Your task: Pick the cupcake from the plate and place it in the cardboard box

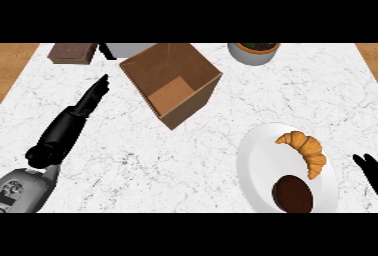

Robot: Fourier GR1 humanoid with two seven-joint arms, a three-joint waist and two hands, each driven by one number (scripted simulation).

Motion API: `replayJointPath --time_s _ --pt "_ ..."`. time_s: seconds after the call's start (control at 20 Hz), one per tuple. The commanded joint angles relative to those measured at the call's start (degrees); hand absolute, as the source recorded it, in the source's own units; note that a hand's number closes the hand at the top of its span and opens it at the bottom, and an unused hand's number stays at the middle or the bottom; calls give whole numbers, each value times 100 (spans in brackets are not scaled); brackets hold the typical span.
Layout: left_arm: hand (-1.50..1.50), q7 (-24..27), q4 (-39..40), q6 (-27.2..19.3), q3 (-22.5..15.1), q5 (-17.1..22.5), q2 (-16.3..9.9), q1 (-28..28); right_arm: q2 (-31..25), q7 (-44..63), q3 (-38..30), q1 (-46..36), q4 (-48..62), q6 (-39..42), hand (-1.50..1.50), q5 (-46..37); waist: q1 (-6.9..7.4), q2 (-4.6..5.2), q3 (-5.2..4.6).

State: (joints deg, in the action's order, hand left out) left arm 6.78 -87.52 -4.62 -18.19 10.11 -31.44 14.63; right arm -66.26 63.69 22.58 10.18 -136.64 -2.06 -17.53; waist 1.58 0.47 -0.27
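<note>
A dark brown cupcake (293, 194) sits at the near end of a white plate (258, 160), with a golden croissant (306, 150) beside it on the far side. The open cardboard box (171, 82) stands at the back centre, tilted, with nothing showing inside. My left hand (92, 97) lies at the left with straight fingers pointing away, just left of the box. Only the fingertips of my right hand (367, 167) show at the right edge, spread, a little right of the plate and apart from the cupcake.
A white pot with dark contents (253, 52) stands at the back right. A brown block (73, 52) and a pale object (129, 48) sit at the back left. Wooden strips border the marble counter on both sides.
</note>
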Motion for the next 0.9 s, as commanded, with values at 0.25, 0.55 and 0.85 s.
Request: replayJointPath --time_s 0.25,0.55,0.85 --pt "0 -176 160 166 179 -22 87 278 1281 1896 1316 -1388 142 594 -150 -314 24 -23 6" --pt "0 -250 239 1 0 -282 338 279 1604 2009 1505 -1765 818 878 -150 -748 -50 -30 8" --pt "0 -197 245 177 182 -234 259 207 2395 2093 1944 -1916 1348 1011 -150 -1276 -90 -44 13"
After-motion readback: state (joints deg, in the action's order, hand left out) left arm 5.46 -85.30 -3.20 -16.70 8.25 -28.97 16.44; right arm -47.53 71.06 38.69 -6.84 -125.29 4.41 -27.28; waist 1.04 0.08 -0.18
